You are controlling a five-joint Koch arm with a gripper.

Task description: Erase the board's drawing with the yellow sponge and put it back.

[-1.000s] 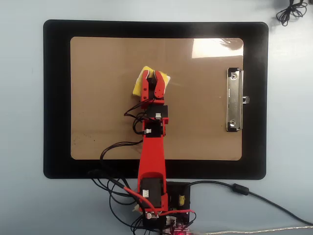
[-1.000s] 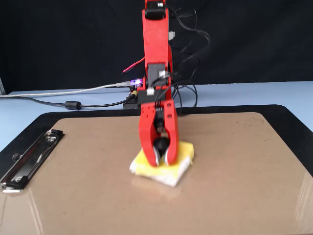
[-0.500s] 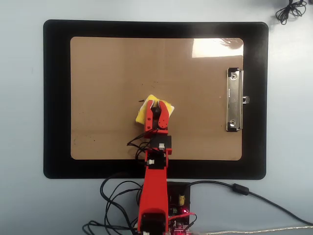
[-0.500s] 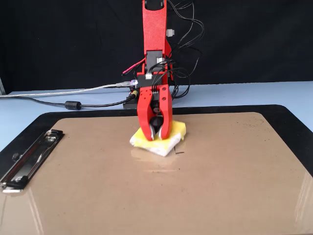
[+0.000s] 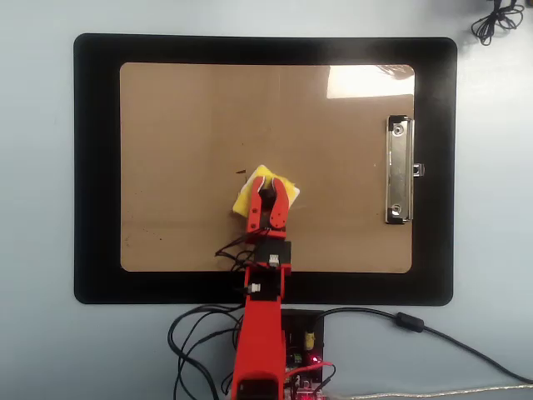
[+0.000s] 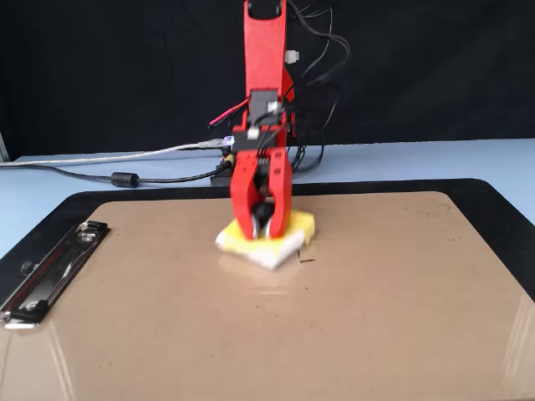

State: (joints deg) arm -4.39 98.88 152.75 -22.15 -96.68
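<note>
- Here, the red arm [image 5: 260, 333] is reaching over the board [image 5: 183, 125], its gripper [image 5: 267, 193] pointing down and clamping the yellow sponge [image 6: 297, 225] by its knob.
- The sponge is lying flat mid-board; a faint dark mark [image 6: 307, 260] is showing just beside it.

Red arm reaches forward, tool [image 6: 262, 224] pointing down, jaws clamped.

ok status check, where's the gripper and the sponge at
Red gripper shut on square yellow sponge, pressed flat on tan-brown clipboard board. Faint dark mark beside sponge. Nothing in the way.
</note>
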